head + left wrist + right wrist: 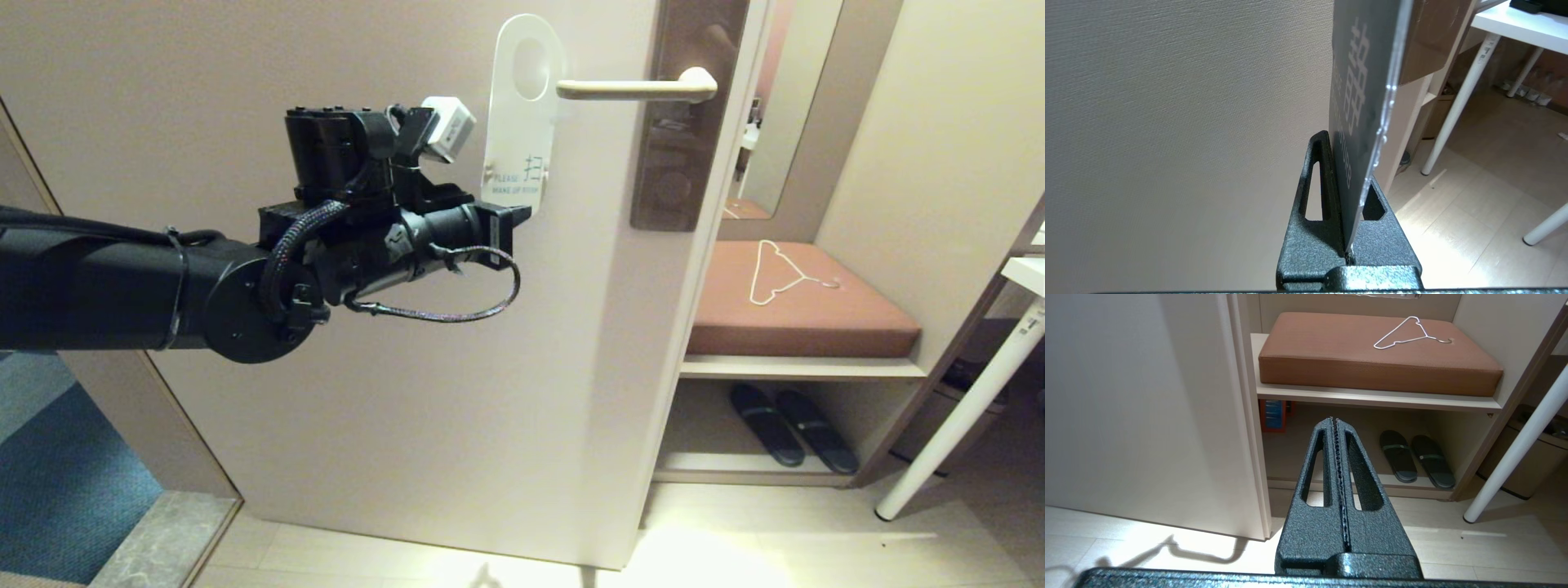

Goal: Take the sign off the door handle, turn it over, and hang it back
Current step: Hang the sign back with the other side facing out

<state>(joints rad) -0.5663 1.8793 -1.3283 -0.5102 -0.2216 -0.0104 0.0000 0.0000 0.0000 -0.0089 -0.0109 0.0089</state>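
Note:
My left gripper (517, 214) is shut on the lower edge of the sign (522, 122), holding it upright in front of the door. The white "MAKE UP ROOM" side faces the head camera. In the left wrist view the grey-blue side of the sign (1359, 102) shows, pinched in the left gripper (1346, 171). The sign's right edge sits at the free tip of the door handle (637, 88). The handle does not show through the oval hole. My right gripper (1336, 421) is shut and empty, low down, pointing toward the shelf, out of the head view.
The door's edge (702, 327) stands right of the handle. Beyond it, a brown cushion (808, 327) on a bench carries a white wire hanger (780, 273). Black slippers (792, 437) lie beneath. A white table leg (971, 408) slants at the far right.

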